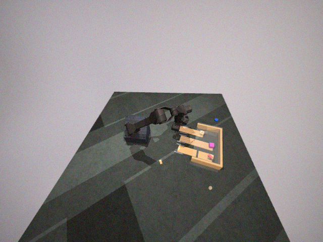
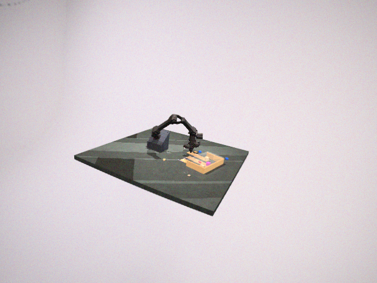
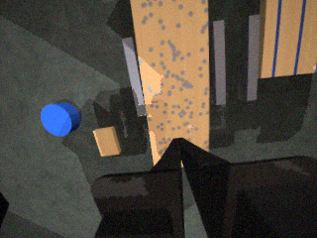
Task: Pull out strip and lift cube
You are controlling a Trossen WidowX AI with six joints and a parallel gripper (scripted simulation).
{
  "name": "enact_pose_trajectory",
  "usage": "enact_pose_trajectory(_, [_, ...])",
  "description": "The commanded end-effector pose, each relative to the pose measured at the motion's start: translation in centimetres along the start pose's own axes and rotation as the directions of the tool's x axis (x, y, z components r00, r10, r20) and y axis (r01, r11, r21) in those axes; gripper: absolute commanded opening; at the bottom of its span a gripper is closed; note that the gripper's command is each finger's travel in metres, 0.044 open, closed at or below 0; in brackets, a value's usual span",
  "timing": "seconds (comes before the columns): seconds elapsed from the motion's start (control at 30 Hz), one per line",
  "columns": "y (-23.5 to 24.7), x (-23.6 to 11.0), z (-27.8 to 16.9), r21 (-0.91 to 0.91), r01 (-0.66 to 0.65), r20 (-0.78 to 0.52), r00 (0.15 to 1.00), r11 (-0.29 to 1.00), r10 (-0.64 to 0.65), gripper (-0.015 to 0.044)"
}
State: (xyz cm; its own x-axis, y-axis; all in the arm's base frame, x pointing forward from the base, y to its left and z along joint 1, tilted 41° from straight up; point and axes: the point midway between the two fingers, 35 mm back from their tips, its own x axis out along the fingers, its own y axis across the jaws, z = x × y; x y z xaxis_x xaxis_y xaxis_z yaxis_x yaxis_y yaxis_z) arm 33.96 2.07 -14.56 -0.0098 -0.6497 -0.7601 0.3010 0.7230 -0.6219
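A tan open-fronted tray [image 1: 221,145] [image 2: 201,169] holds three strips. The far one is a dotted strip [image 1: 190,130] [image 3: 178,74] in one piece, with a pale tan cube [image 1: 201,133] at its far end. The middle strip [image 1: 195,142] [image 3: 287,37] is striped and carries a magenta cube [image 1: 211,144]. The near strip [image 1: 186,150] is split into two pieces and carries a red cube [image 1: 210,156]. My gripper [image 1: 175,128] [image 2: 190,150] [image 3: 177,142] is shut, and its tips rest on the near end of the dotted strip. I see nothing held between the fingers.
Grey rails [image 3: 219,61] run beside the strips. In the wrist view a blue cylinder [image 3: 59,119] and a small tan block [image 3: 106,140] lie left of the gripper. A blue piece [image 1: 216,119] lies beyond the tray. A tan chip [image 1: 160,161] and a small ball [image 1: 210,187] lie in front.
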Motion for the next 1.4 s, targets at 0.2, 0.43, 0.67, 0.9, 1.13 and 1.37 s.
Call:
enact_pose_trajectory(0.2, [-0.3, 0.6, -2.5, -0.01, 0.008, -0.029, 1.0, 1.0, -0.008, 0.0])
enact_pose_trajectory(0.43, [-0.3, 0.6, -3.4, -0.01, 0.007, -0.03, 1.0, 1.0, -0.008, 0.0])
enact_pose_trajectory(0.67, [-0.3, 0.6, -4.4, -0.01, 0.007, -0.03, 1.0, 1.0, -0.008, 0.0])
enact_pose_trajectory(0.9, [-0.3, 0.5, -5.4, -0.011, 0.007, -0.031, 0.999, 1.0, -0.007, 0.0])
enact_pose_trajectory(1.13, [-0.3, 0.5, -6.3, -0.011, 0.007, -0.031, 0.999, 1.0, -0.007, 0.0])
enact_pose_trajectory(1.37, [-0.3, 0.5, -7.3, -0.012, 0.007, -0.032, 0.999, 1.0, -0.007, 0.0])
